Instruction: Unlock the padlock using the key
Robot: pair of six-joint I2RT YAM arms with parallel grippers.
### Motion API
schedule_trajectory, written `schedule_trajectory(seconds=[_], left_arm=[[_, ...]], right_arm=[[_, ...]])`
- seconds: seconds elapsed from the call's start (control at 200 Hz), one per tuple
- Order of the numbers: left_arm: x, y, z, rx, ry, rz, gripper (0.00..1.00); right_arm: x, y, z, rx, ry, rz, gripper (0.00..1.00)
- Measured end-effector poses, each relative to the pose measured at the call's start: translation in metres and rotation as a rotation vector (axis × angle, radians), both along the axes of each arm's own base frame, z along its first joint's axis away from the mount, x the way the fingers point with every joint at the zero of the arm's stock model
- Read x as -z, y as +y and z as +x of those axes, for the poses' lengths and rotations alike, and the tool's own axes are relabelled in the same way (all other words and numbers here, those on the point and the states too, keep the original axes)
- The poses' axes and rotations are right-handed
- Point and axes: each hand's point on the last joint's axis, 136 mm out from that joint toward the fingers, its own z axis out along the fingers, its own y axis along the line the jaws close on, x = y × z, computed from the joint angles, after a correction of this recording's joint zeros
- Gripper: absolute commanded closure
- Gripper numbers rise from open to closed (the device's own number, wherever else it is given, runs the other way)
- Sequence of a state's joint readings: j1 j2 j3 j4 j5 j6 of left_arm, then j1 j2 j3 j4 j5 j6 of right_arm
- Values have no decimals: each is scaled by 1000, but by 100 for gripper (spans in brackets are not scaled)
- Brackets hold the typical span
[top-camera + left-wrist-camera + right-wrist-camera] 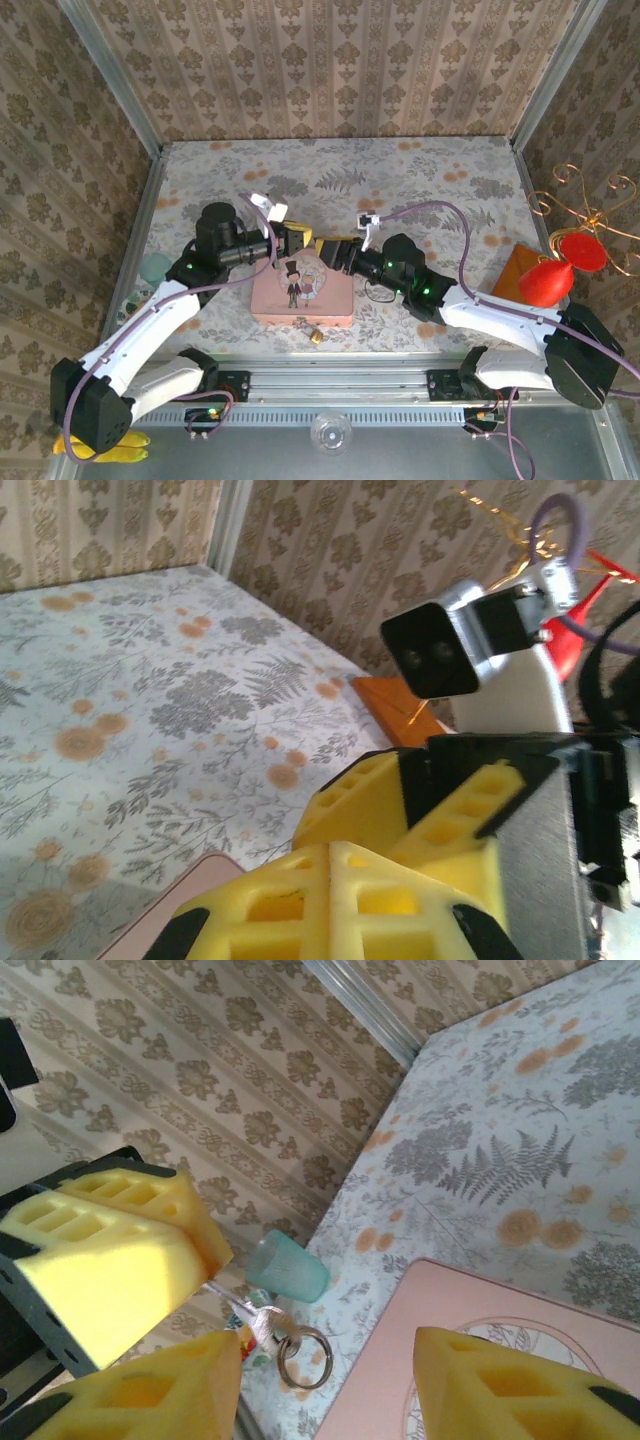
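Your left gripper [296,240] clenches the key [262,1322] above the pink tin's [272,300] far edge. Your right gripper [322,250] gapes beside it. The padlock [316,336] sits by the tin's near edge.

Shows brass-gold metal, bright and smooth, on the padlock [316,336]. Shows thin silvery metal with sharp glints on the key [262,1322] and its wire ring [300,1358]. Presents a smooth satin-pink lid with a printed picture on the tin [300,300]. Carries matt yellow pads [110,1260], cellular and foam-like, on the left gripper [330,865]; same finish on the right gripper [328,1365]. Combines glossy white plastic shells with matt black housings on the left arm [160,320] and right arm [500,320]. Covers the table [420,170] in a matt floral print; cloth or paper, cannot tell. Uses brushed bare metal for the corner posts [110,72] and base rail [340,385]. Looks translucent teal plastic at the cup [288,1268], glossy red at the ornament [548,282].
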State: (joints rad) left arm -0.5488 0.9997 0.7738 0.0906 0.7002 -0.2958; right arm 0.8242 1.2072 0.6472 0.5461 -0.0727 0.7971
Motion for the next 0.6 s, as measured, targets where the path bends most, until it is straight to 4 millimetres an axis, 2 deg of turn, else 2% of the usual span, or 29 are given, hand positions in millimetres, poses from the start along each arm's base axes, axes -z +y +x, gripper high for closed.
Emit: schedule_trajectory(seconds=[0.17, 0.6], left_arm=[[-16, 4, -2, 26, -9, -58, 100], [-28, 1, -14, 108, -4, -112, 100]], right_arm=[[-13, 0, 1, -28, -39, 35, 66], [-35, 6, -9, -105, -106, 96, 67]])
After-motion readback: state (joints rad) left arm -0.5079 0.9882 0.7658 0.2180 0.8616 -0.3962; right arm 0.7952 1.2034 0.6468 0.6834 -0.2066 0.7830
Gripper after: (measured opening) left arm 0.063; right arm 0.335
